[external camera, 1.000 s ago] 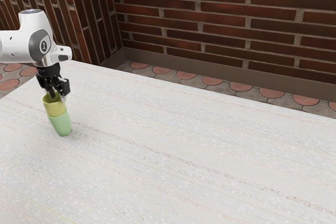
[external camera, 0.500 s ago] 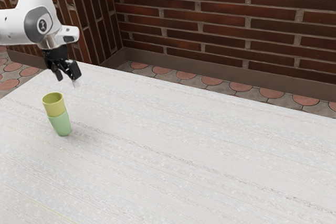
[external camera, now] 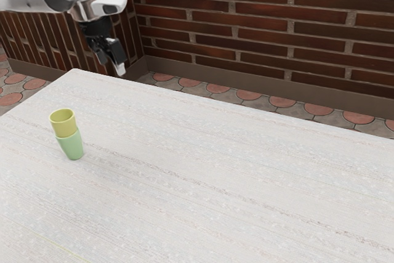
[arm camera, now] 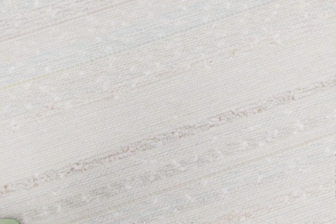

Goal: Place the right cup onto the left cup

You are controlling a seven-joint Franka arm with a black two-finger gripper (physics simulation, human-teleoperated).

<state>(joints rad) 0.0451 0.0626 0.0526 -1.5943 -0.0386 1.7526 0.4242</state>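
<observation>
The yellow cup (external camera: pixel 63 126), stacked on the green cup (external camera: pixel 72 146), could be toppled if the open, empty claw (external camera: pixel 111 66) is lowered carelessly against it.

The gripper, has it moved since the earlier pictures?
Yes, the gripper has moved up and toward the exterior view's right, away from the green cup on the table.

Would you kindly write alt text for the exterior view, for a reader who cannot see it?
A yellow cup sits in the mouth of a green cup on a pale table, toward the exterior view's left. The robot's open black gripper hangs higher, clear of both, before a brick wall.
</observation>
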